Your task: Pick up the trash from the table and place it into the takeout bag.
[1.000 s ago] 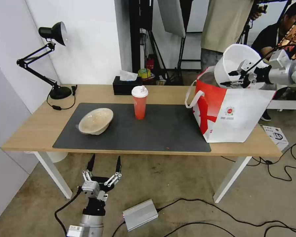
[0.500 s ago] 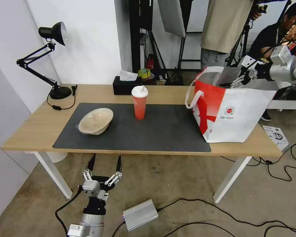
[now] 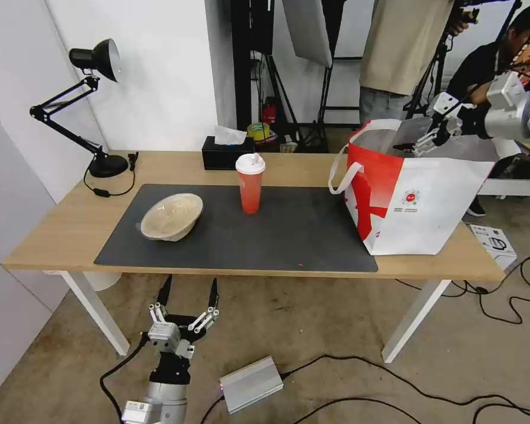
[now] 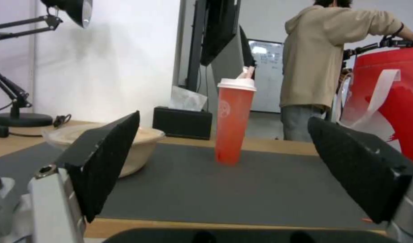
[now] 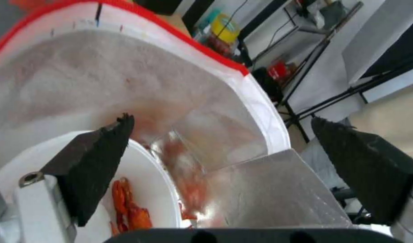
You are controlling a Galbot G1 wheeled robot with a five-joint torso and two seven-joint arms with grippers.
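Note:
The takeout bag [image 3: 418,206] stands open on the right end of the table [image 3: 59,229]. My right gripper [image 3: 417,144] hovers open just over its mouth. In the right wrist view the white bowl [image 5: 143,199] with red scraps lies inside, against the foil lining [image 5: 80,74], below the open right gripper [image 5: 222,119]. The red cup [image 3: 250,185] stands upright on the dark mat [image 3: 288,235], with the beige bowl [image 3: 171,217] to its left. My left gripper [image 3: 189,284] is held open in front of the table's front edge. In the left wrist view the left gripper [image 4: 223,118] faces the cup [image 4: 233,125] and the beige bowl [image 4: 145,148].
A black desk lamp [image 3: 94,106] stands at the table's back left and a black tissue box [image 3: 224,154] behind the cup. A silver box [image 3: 250,383] and cables lie on the floor. People stand behind the bag.
The right gripper held the white bowl tilted above the bag a second ago. It has let go, the bowl has dropped inside, and the gripper has risen slightly. The left arm stayed still.

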